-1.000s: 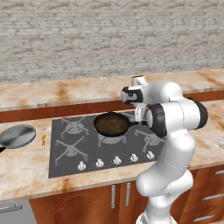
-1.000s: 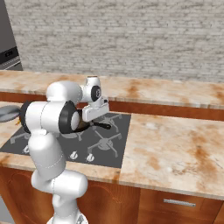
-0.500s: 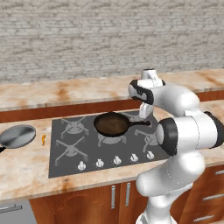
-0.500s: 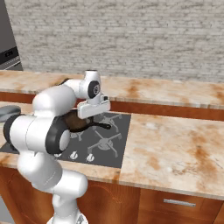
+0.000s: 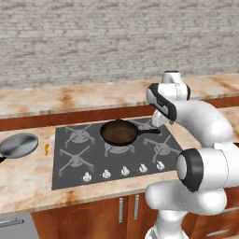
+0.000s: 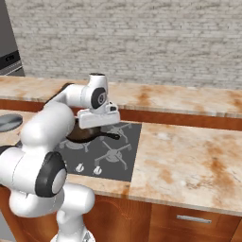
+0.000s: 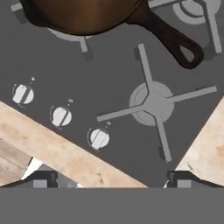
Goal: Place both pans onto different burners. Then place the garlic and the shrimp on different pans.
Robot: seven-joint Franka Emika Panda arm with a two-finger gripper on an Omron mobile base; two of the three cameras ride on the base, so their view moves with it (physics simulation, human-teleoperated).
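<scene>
Above the cooktop's (image 5: pixel 112 154) right side, the claw (image 7: pixel 111 181) has risen, jaws wide and empty; the dark pan (image 5: pixel 119 132) stays on the centre burner, its handle (image 7: pixel 168 37) ahead of the fingertips, steel pan (image 5: pixel 18 145) and shrimp (image 5: pixel 46 149) far left.

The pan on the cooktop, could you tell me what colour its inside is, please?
Dark brown, with a black handle; the pan shows best in the left base view.

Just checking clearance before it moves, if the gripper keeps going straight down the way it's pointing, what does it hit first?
Probably the bare burner grate right of the dark pan, directly beneath the open gripper. Nothing else seems to lie between.
</scene>
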